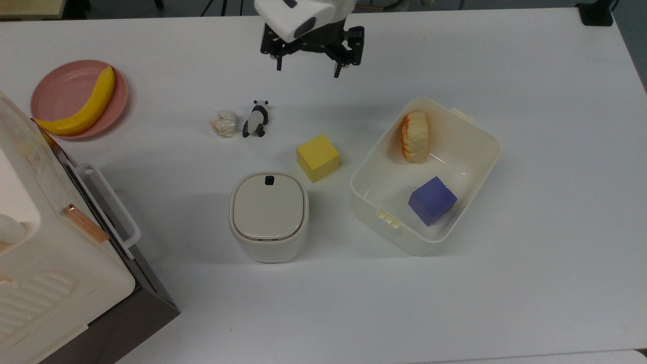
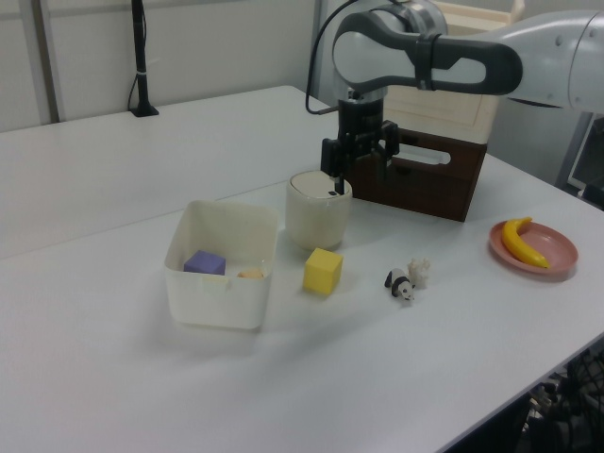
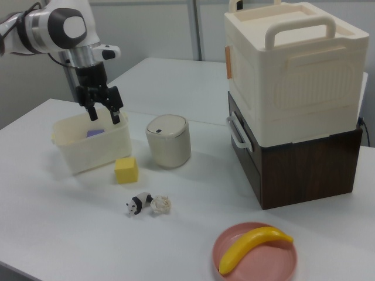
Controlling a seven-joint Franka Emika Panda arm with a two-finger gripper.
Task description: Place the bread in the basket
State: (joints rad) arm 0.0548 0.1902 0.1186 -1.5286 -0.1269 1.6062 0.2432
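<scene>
While bread (image 1: pixel 414 137) lies in basket (image 1: pixel 482 174), fingers (image 1: pixel 337 71) hang spread, empty, well apart from it

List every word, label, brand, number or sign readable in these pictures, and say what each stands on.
None: no readable text stands on anything here.
The basket, the bread, the purple cube, the yellow cube and the lidded canister bear no lettering.
The canister's lid carries a plain black button, with no sign on it.
The gripper and the stacked boxes show no legible marking.
</scene>
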